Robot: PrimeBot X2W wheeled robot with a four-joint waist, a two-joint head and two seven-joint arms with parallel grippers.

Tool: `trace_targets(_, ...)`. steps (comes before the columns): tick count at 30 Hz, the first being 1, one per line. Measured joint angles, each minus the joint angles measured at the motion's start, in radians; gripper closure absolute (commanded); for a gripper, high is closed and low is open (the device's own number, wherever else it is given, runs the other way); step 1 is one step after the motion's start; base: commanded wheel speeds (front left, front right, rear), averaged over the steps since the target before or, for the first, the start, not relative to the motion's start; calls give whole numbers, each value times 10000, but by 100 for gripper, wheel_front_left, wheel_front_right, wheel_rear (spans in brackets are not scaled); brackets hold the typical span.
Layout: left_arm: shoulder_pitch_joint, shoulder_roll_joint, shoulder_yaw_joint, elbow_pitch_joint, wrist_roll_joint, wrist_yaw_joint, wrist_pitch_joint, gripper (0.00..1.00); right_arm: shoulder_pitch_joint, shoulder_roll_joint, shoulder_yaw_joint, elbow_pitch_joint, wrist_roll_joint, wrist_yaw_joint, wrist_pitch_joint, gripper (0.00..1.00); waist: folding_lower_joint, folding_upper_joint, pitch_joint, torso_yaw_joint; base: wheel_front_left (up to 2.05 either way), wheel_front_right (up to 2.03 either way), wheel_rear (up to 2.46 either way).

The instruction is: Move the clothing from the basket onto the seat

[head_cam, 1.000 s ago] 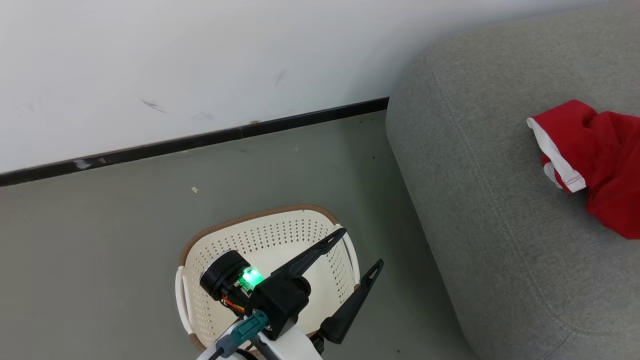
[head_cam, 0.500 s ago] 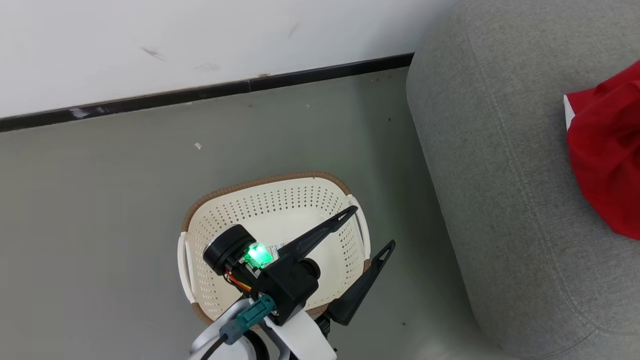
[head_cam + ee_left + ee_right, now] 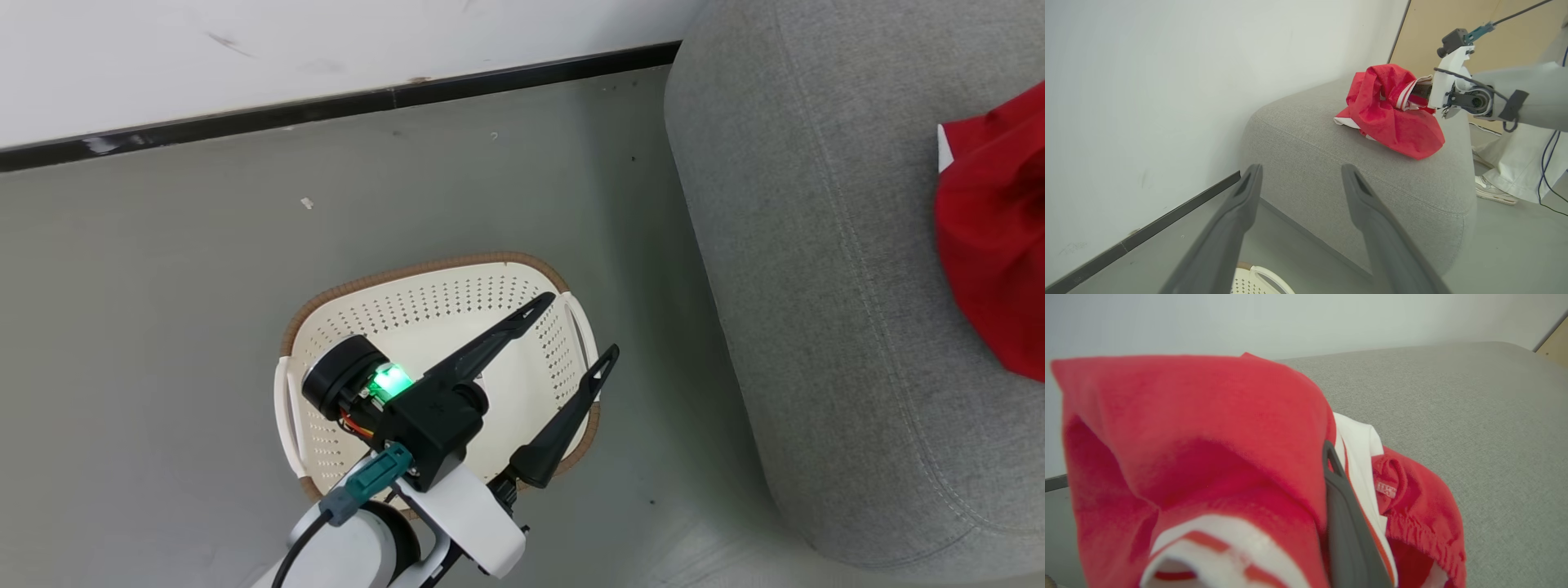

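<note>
Clenching my right gripper (image 3: 1331, 457) on soft red white-striped clothing (image 3: 1392, 118) lying on light grey fabric sofa (image 3: 1306, 134); my left gripper (image 3: 580, 325) spread wide above cream perforated plastic basket (image 3: 424, 269).

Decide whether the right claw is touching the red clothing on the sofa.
Touching. In the right wrist view the right claw has its dark finger wedged into the red clothing, with fabric pressed against both sides.

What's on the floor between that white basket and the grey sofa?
Nothing. In the head view, the strip of grey floor between the basket and the sofa is bare.
</note>
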Motion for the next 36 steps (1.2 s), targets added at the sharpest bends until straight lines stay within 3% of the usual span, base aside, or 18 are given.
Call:
trace_targets(1, -12, -2, 36, 61, -35, 0, 0, 0, 3, 67, -19, 15, 0, 0, -38, 0, 0, 0, -5, -42, 0, 0, 0)
trace_targets(12, 23, 128, 476, 752, -140, 136, -343, 0, 888, 236, -343, -150, 31, 0, -127, 0, 0, 0, -333, -386, 0, 0, 0)
trace_targets(27, 801, 299, 1095, 1400, -625, 378, -970, 0, 3451, 888, -876, -2604, 111, 0, -128, 0, 0, 0, -1196, -897, 0, 0, 0)
trace_targets(36, 1220, 284, 1601, 1664, -719, 777, -1494, 0, 4299, 1026, -686, -3939, -12, 0, -128, 0, 0, 0, -1790, -1144, 0, 0, 0)
